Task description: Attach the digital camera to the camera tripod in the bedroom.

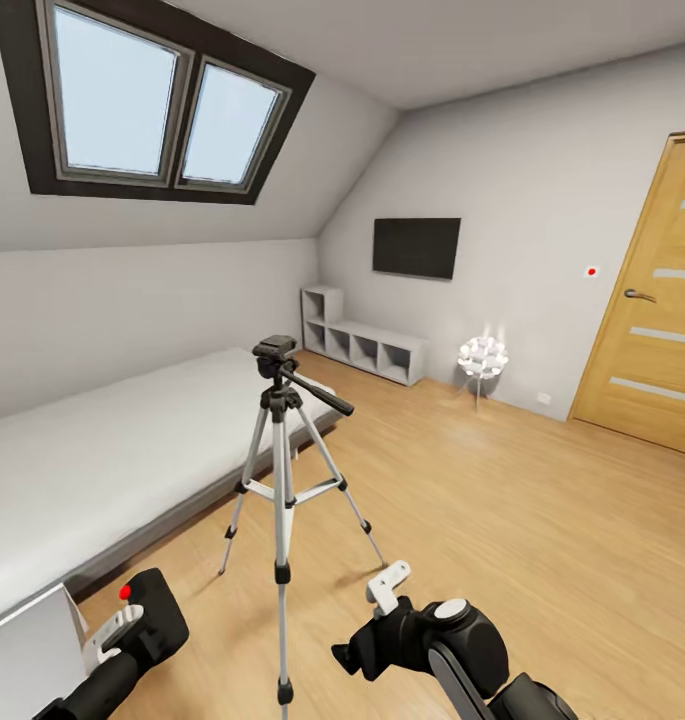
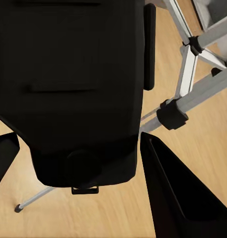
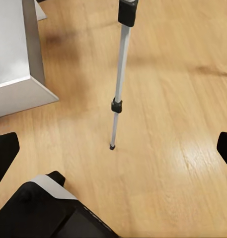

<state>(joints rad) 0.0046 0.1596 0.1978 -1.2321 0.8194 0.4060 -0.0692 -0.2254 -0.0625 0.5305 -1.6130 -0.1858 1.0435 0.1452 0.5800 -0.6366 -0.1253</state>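
Observation:
The camera tripod [image 1: 282,470] stands upright on the wood floor beside the bed, its black head [image 1: 275,352] bare and its pan handle pointing right. My left gripper [image 1: 132,628] is low at the left, shut on the digital camera [image 1: 160,605], whose red dot faces up. In the left wrist view the black camera [image 2: 78,84] sits between the dark fingers [image 2: 178,193], with the tripod's legs [image 2: 190,74] beyond it. My right gripper [image 1: 384,592] hovers low, right of the tripod's front leg [image 3: 119,84], open wide with its fingers [image 3: 4,153] far apart and nothing between them.
The white bed [image 1: 102,450] lies along the left wall under the skylight [image 1: 152,100]. A white cabinet corner [image 1: 27,650] is close by my left arm. A low white shelf [image 1: 362,345], a wall television [image 1: 416,247], a small lamp [image 1: 483,357] and the wooden door [image 1: 652,330] stand farther off.

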